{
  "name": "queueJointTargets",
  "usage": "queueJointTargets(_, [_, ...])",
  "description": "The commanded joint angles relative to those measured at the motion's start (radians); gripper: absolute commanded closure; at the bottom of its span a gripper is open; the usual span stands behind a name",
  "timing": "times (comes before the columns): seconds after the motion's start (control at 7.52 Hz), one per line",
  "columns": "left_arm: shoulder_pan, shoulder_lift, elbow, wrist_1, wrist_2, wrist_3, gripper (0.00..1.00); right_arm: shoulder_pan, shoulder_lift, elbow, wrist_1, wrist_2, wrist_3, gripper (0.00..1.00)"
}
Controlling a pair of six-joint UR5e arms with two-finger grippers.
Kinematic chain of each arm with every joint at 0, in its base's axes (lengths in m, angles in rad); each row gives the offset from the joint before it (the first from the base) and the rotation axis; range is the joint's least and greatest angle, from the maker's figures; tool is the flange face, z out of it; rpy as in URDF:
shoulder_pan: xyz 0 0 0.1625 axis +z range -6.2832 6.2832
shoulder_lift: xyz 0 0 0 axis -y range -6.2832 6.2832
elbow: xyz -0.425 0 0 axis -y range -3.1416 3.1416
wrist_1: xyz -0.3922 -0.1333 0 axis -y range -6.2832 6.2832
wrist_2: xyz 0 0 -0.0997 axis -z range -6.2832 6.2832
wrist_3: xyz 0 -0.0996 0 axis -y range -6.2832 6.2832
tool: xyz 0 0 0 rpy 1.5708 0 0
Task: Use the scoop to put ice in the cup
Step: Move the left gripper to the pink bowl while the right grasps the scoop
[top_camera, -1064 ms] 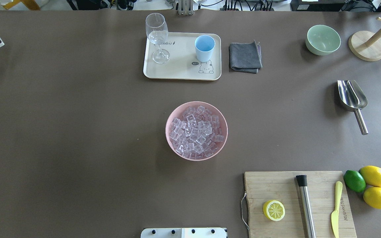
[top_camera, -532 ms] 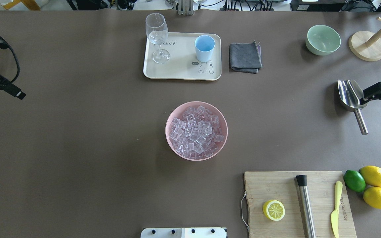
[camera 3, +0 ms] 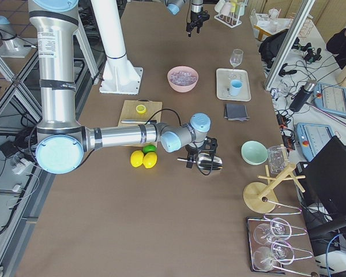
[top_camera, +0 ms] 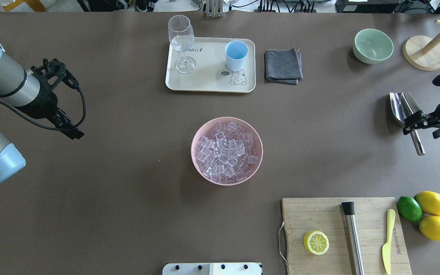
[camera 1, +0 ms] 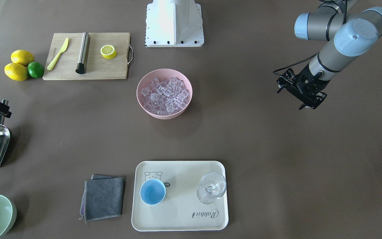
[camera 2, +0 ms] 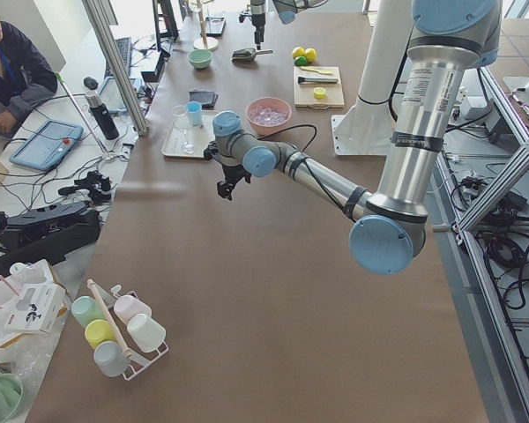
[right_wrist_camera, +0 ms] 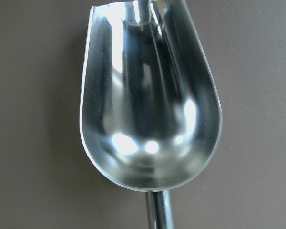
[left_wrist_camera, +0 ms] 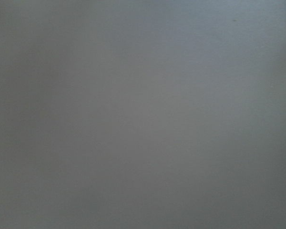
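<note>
The brown worktop (top_camera: 128, 172) carries the round pink bowl (top_camera: 195, 141) at its centre and the cream tray (top_camera: 208, 82) at the far edge. The shiny steel scoop (top_camera: 398, 107) lies flat, hollow up, on my right side, well apart from both. Its long axis runs near to far: the open front points away from me and the tubular handle points back toward me, skewed slightly outward. I judge it light, rigid and slippery, so I should grasp mid-handle, across the tube. My right hand (top_camera: 421, 126) hovers over the handle's root with its fingers apart, holding nothing. My left hand (camera 1: 307, 105) is open and empty. The small light-blue cup (top_camera: 236, 55) stands upright on the tray. The clear ice cubes (top_camera: 225, 151) fill the bowl.
</note>
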Motion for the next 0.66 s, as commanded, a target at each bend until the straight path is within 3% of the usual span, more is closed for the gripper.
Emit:
queueJointTargets(0.0, [0.108,-0.057,-0.010,-0.020,0.017,-0.004,0.02,-0.050,0.001,-0.015,-0.002,-0.029,-0.003,0.00])
queueJointTargets(0.27, [0.182,-0.081,-0.001,-0.075,0.058,-0.001,0.02,-0.057,-0.006,-0.021,-0.002,-0.034,-0.009,0.01])
queueJointTargets(0.4, [0.252,-0.118,0.003,-0.075,0.139,-0.001,0.02,-0.058,-0.004,-0.022,-0.002,-0.035,-0.009,0.25])
queueJointTargets(0.53, [0.309,-0.158,0.025,-0.090,0.208,-0.001,0.02,-0.058,-0.003,-0.023,0.000,-0.040,-0.009,0.58])
